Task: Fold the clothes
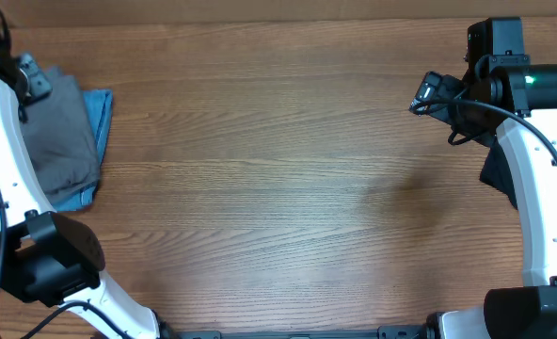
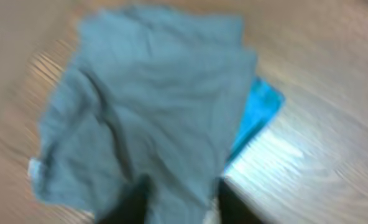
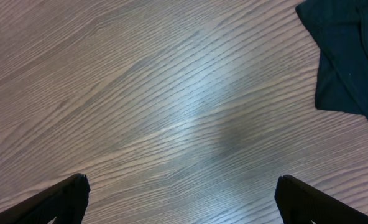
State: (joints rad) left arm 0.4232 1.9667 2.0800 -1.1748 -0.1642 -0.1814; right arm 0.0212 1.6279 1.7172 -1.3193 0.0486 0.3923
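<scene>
Brown wooden tabletop (image 1: 278, 188) with fine grain fills all three views, and its middle part carries nothing. At the far left edge lies the plain mid-grey garment of thin, wrinkly cloth (image 1: 62, 132), spread loosely and not flat. It lies on top of a light blue denim piece (image 1: 100, 108), which shows out along its right side and lower corner. The white left arm (image 1: 1, 141) reaches over this pile. The left wrist view is much blurred; it shows the grey garment (image 2: 153, 106) from close, with the blue piece (image 2: 258, 112) under its edge. The dark left fingers (image 2: 131, 202) stand at the bottom of that view with some gap and grey cloth is seen between them, but I cannot tell if they grip the cloth or are only above it. On the right side, the white right arm (image 1: 533, 188) is bent over a black garment (image 1: 498, 174) near the table edge. The right fingers (image 3: 59, 199) are spread wide apart over bare wood, holding nothing, and the black garment (image 3: 349, 56) is well apart from them, in the upper right corner.
</scene>
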